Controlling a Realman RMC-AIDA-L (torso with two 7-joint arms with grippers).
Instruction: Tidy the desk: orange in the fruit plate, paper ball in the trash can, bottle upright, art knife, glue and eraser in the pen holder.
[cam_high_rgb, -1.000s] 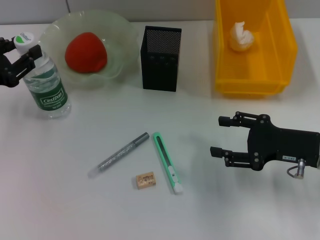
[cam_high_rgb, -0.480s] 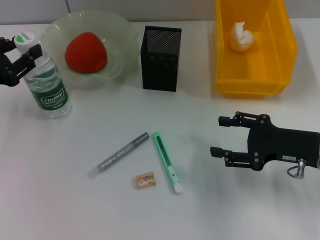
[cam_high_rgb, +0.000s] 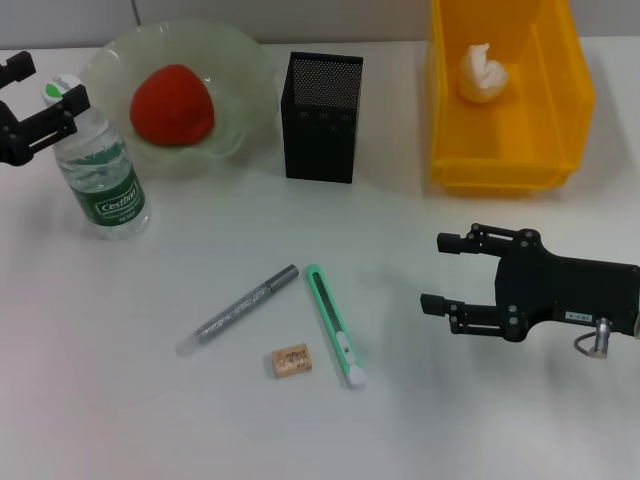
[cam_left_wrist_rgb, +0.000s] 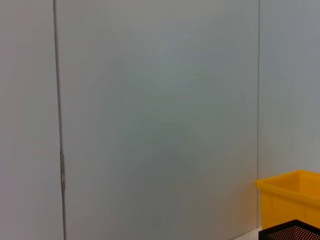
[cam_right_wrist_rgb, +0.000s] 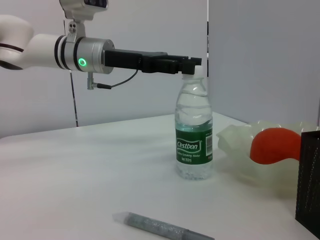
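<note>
The water bottle stands upright at the far left; it also shows in the right wrist view. My left gripper is open, jaws either side of its cap. The orange lies in the green fruit plate. The paper ball lies in the yellow bin. The grey glue stick, green art knife and eraser lie on the table in front of the black mesh pen holder. My right gripper is open and empty, right of the knife.
The white table's left edge is close to the bottle. The plate stands right behind the bottle, and the pen holder between plate and bin. In the left wrist view only a wall, the bin's corner and the holder's rim show.
The bottle has shifted slightly to the right. The left gripper's far finger has moved away from the cap. The right arm has not moved.
</note>
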